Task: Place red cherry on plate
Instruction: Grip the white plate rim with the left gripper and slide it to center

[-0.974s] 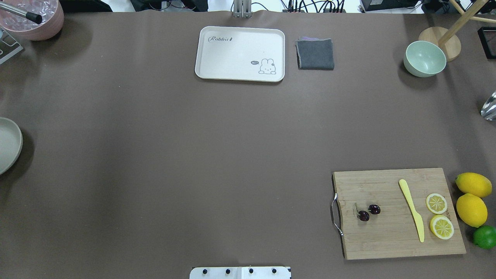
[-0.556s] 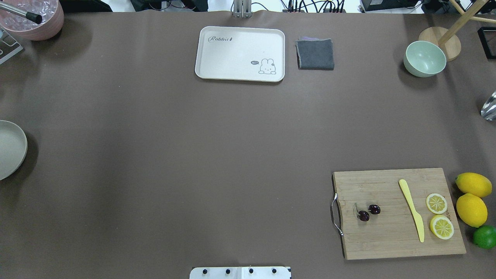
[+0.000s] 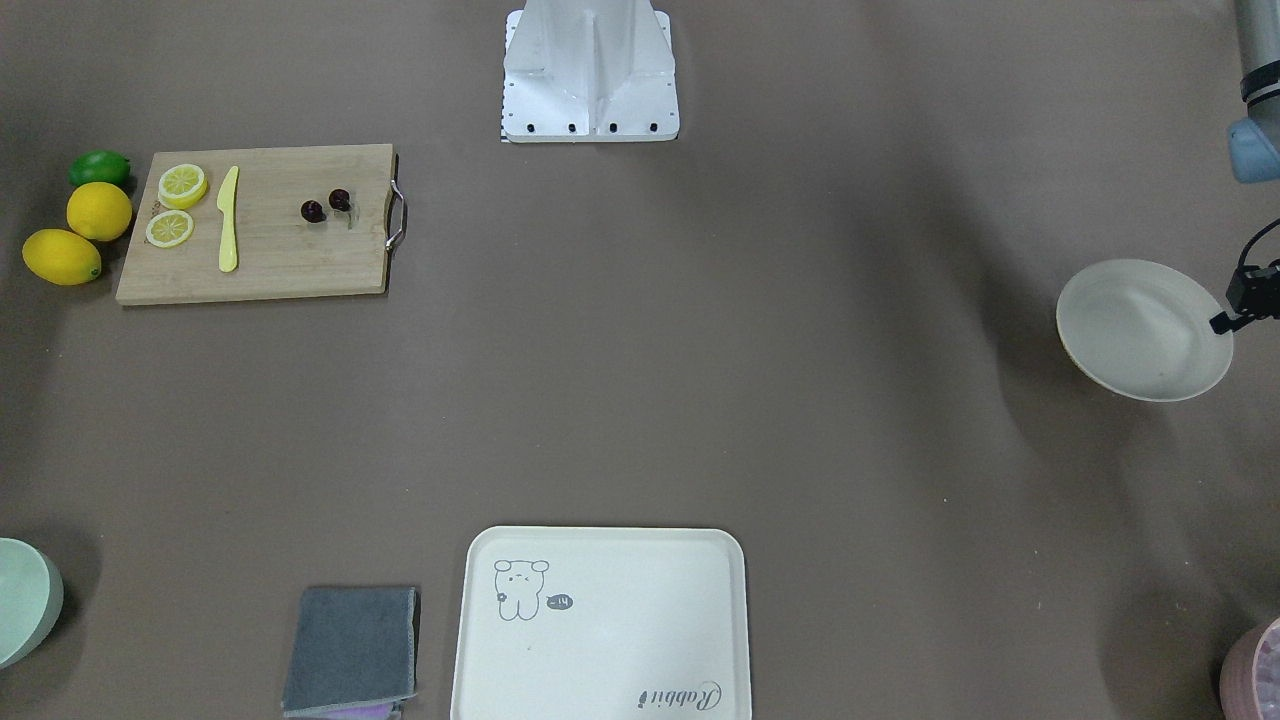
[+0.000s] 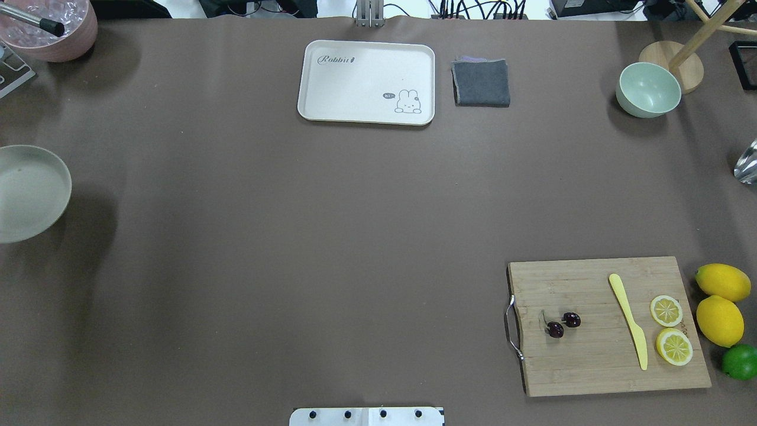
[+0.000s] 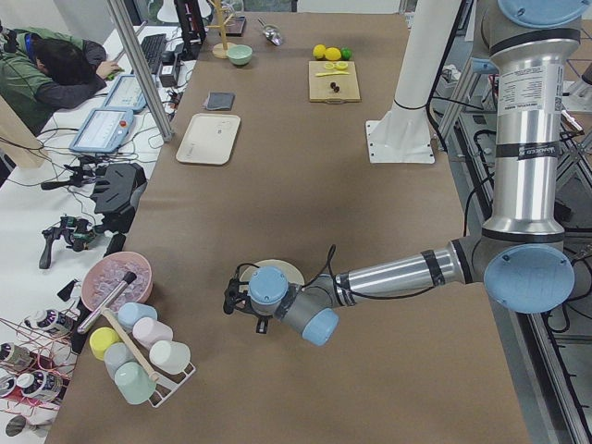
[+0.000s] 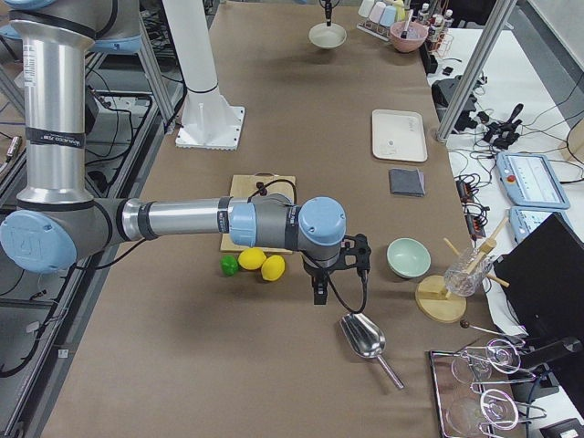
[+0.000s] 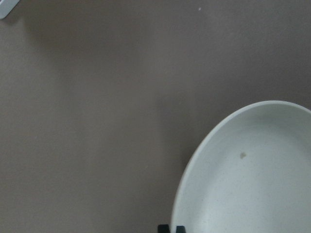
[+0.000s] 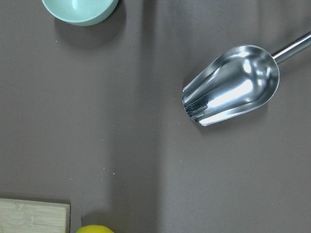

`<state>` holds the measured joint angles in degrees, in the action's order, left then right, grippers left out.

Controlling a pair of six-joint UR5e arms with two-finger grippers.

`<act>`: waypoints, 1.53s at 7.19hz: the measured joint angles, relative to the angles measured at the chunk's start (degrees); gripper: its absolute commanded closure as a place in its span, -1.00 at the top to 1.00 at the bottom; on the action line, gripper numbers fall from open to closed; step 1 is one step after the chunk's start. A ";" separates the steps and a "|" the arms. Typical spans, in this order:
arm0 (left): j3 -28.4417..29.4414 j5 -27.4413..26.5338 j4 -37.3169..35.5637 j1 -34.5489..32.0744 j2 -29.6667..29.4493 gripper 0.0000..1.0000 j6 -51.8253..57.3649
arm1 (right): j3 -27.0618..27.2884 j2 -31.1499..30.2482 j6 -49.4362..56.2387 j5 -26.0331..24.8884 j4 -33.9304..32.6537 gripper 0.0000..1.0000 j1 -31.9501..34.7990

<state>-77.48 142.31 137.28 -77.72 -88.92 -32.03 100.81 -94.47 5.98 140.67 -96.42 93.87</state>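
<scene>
The red cherry [image 4: 563, 324] is a dark pair lying on the left half of a wooden cutting board [image 4: 579, 367]; the front-facing view shows the cherry [image 3: 326, 206] too. The cream plate [image 4: 29, 192] hangs above the table at the far left, casting a shadow. My left gripper [image 3: 1232, 318] is shut on the plate [image 3: 1140, 330] at its rim. In the left wrist view only the fingertips [image 7: 165, 228] show, at the edge of the plate [image 7: 252, 179]. My right gripper [image 6: 318, 294] hovers beyond the lemons; I cannot tell if it is open or shut.
On the board lie a yellow knife [image 4: 628, 319] and two lemon slices [image 4: 666, 310]. Two lemons [image 4: 720, 319] and a lime [image 4: 740, 361] sit beside it. A rabbit tray [image 4: 366, 81], grey cloth [image 4: 481, 81] and mint bowl [image 4: 648, 89] stand at the back. A metal scoop [image 8: 233, 87] lies under the right wrist.
The plate has come further into the overhead view from the left edge, moving right and toward the back. The cherry and board have not moved.
</scene>
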 measured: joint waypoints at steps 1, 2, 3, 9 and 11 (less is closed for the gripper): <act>-3.68 1.06 -0.17 0.39 -0.74 -1.00 -7.11 | 0.01 -0.01 0.05 0.10 0.00 1.00 0.00; -8.06 1.30 -0.18 2.31 -1.42 -1.00 -15.04 | 0.07 0.07 -0.03 0.17 0.02 1.00 0.00; -12.59 0.33 -0.22 5.88 -2.64 -1.00 -23.53 | 0.15 0.23 -0.22 0.19 0.05 1.00 0.00; -20.79 -29.83 -12.95 37.85 -24.42 -1.00 -57.39 | 0.42 0.47 -0.27 0.68 1.36 1.00 0.00; -20.37 -38.81 -14.81 46.08 -27.13 -1.00 -60.96 | 0.57 0.46 -0.40 0.80 2.37 1.00 -0.11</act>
<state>-97.85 103.51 122.47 -31.64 -116.05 -92.99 101.38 -94.02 5.58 141.46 -94.04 93.75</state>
